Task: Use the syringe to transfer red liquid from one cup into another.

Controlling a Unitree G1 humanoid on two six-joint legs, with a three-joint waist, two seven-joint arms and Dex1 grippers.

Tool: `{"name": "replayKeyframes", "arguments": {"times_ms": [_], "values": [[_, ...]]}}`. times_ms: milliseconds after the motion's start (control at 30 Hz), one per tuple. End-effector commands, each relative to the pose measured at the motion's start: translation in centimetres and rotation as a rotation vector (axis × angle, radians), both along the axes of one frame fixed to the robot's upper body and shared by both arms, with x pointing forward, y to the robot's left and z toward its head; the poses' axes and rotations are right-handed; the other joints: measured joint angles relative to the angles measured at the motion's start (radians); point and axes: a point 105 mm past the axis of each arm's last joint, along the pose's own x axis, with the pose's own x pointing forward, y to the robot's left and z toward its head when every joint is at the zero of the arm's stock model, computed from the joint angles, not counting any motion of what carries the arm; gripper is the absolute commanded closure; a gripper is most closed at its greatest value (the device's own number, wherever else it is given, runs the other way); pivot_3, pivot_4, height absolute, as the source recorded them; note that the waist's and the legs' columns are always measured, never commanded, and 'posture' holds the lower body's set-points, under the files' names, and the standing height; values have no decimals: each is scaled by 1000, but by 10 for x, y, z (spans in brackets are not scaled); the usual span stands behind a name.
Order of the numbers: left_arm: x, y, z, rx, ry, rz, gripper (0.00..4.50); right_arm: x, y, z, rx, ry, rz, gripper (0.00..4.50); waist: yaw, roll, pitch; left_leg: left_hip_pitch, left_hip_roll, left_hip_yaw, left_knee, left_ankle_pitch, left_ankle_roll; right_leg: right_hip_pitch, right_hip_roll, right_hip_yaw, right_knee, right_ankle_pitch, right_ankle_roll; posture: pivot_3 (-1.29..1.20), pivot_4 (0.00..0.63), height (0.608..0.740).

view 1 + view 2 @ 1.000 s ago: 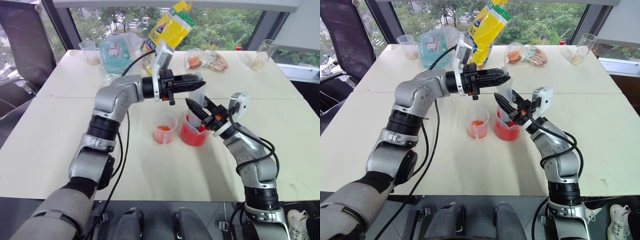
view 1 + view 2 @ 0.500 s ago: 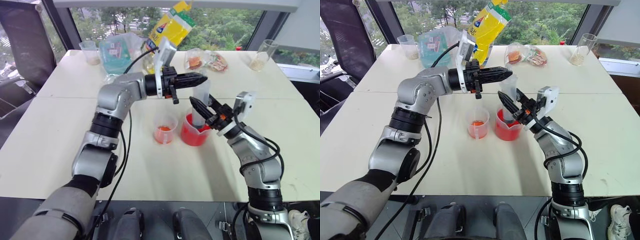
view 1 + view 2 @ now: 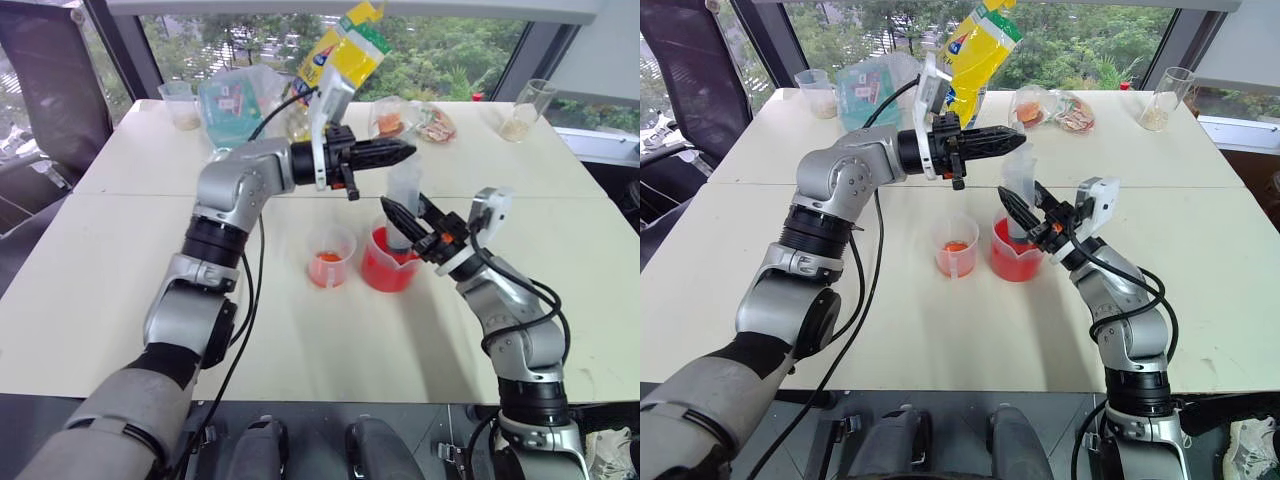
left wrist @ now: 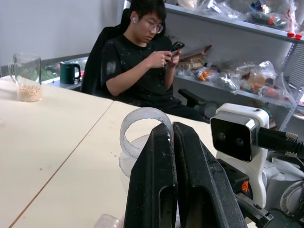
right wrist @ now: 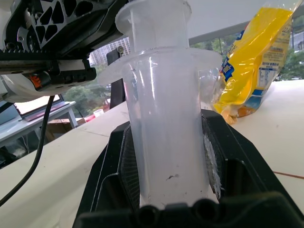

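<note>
Bright daylight from the windows (image 3: 450,45) behind the table (image 3: 90,300) (soft shadows), all views sharp.

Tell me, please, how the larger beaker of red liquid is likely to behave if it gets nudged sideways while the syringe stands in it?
The beaker looks like thin clear plastic, so probably light; the red liquid in its lower part likely steadies it. It would probably slide on the smooth table rather than tip. A hard push might slosh liquid, since the top is open.

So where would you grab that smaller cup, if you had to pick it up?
By its wall, from the side: the small cup stands upright and open-topped. Come from the robot's left, since the beaker stands close on its other side.
</note>
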Motion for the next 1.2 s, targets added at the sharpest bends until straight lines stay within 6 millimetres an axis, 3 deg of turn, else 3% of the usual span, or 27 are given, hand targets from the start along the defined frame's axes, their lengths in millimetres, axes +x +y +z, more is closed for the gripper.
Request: {"name": "replayKeyframes", "arguments": {"times_ms": [33, 133, 233, 467, 633, 833, 933, 1067, 1200], "values": [[-8, 15, 63, -134, -201, 37, 4478, -5, 8, -15, -40, 54, 46, 3091, 0, 0, 0, 0, 0, 0, 0, 0, 0, 0, 0, 0, 0, 0, 0, 0, 150, 740], [-8, 13, 57, -121, -192, 29, 4478, -4, 5, -8, -30, 32, 28, 3091, 0, 0, 0, 0, 0, 0, 0, 0, 0, 0, 0, 0, 0, 0, 0, 0, 150, 740], [-10, 14, 46, -96, -164, 16, 3633, -4, 3, 5, -16, -3, 20, 3091, -2, 0, 0, 0, 0, 0, 0, 0, 0, 0, 0, 0, 0, 0, 0, 0, 150, 740], [-13, 24, 17, -22, -132, 20, 221, -3, 1, 30, -9, -63, 12, 3091, -1, 0, 0, 0, 0, 0, 0, 0, -1, 0, 0, 0, 0, 0, 0, 0, 150, 740], [-13, 45, 15, -28, -122, 84, 221, -2, 3, 42, -10, -100, 22, 3091, -2, 0, 0, 0, 0, 0, 0, 0, -1, 0, 0, 0, 1, 0, 0, 0, 150, 740], [-7, 87, 22, -46, -130, 237, 221, -7, 19, 84, 13, -211, 101, 3091, -6, 0, 0, 1, 1, 0, 0, 0, -1, -1, 0, 1, 2, 0, 0, 0, 150, 740], [-10, 109, 21, -51, -121, 311, 221, -8, 31, 94, 17, -239, 162, 3091, -5, 0, 0, 1, 1, 0, 0, 0, -1, -1, 0, 1, 2, 0, 0, 0, 150, 740], [-20, 132, 11, -21, -109, 388, 221, -4, 51, 96, 47, -246, 225, 3091, -4, 0, 0, 1, 1, 0, 0, 0, -1, -1, -3, 0, 2, 0, 0, 0, 150, 740], [-31, 141, 11, -10, -108, 422, 221, 3, 66, 84, 72, -228, 253, 3091, 0, 0, 0, 0, 0, 0, 0, 0, -1, 0, -6, -1, 2, 0, 0, 0, 150, 740]]}}
